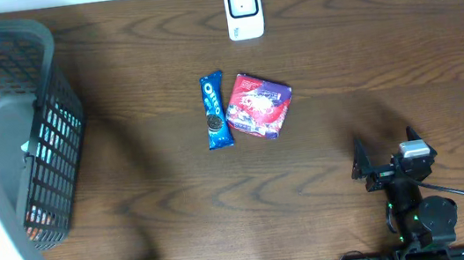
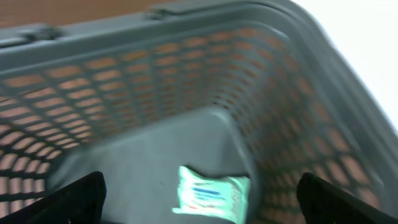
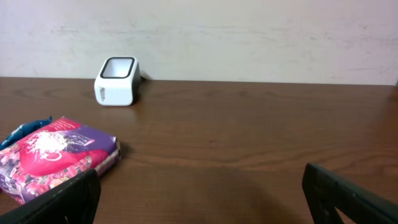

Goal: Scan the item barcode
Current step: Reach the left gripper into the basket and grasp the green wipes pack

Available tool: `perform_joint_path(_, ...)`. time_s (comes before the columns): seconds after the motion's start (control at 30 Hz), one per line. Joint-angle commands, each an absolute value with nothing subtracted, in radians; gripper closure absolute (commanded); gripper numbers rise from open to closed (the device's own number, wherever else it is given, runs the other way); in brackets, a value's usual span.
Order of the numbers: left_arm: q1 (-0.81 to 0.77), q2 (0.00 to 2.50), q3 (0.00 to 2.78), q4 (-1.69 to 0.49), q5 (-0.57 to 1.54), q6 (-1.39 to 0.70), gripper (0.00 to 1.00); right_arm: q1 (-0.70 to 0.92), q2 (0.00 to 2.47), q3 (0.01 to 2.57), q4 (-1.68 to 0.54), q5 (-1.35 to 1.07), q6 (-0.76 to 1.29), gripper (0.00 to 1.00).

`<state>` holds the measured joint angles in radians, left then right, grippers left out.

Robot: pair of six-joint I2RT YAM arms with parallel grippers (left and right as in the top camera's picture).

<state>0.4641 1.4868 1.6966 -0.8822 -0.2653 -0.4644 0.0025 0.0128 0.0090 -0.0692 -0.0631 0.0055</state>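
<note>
**Overhead.** Grey mesh basket [image 1: 55, 116] stands at the left end of the worktop [image 1: 382, 49], with the left arm over it. Blue Oreo pack [image 1: 215, 111] and red-purple packet [image 1: 259, 105] lie side by side, ahead and left of the right pincer [image 1: 363, 167]. White scanner [image 1: 243, 10] stands farther ahead, beyond both.

**Left wrist.** Left pincer [image 2: 208, 199] is spread wide and empty above the basket's inside. Blurred green-white packet [image 2: 211, 191] lies on the basket floor, below and between its fingers.

**Right wrist.** Right pincer is spread wide and empty, well above the worktop. Red-purple packet lies just ahead of its left finger. Scanner stands upright, well ahead and left.
</note>
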Motion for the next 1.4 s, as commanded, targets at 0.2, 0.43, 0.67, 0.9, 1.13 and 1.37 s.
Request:
perform_joint_path(0.2,0.56,1.501,1.694,-0.918,-0.279,-0.458,0.02,0.008,0.01,0.006,-0.071,-0.061,-0.009,0.01)
perform_joint_path(0.43,0.56,1.586,1.67,-0.919,-0.281,-0.329,0.02,0.008,0.01,0.006,-0.071,-0.062,-0.009,0.01)
perform_joint_path(0.67,0.56,1.697,1.666,-0.947,-0.243,-0.329,0.02,0.008,0.01,0.006,-0.071,-0.061,-0.009,0.01)
perform_joint_path(0.9,0.559,1.874,1.666,-1.001,-0.014,-0.387,0.02,0.008,0.01,0.006,-0.071,-0.061,-0.009,0.01)
perform_joint_path(1.13,0.556,1.994,1.666,-1.024,0.02,-0.402,0.02,0.008,0.01,0.006,-0.071,-0.062,-0.009,0.01)
perform_joint_path(1.37,0.516,2.1,1.666,-1.023,0.02,-0.401,0.01,0.008,0.01,0.006,-0.071,-0.061,-0.009,0.01)
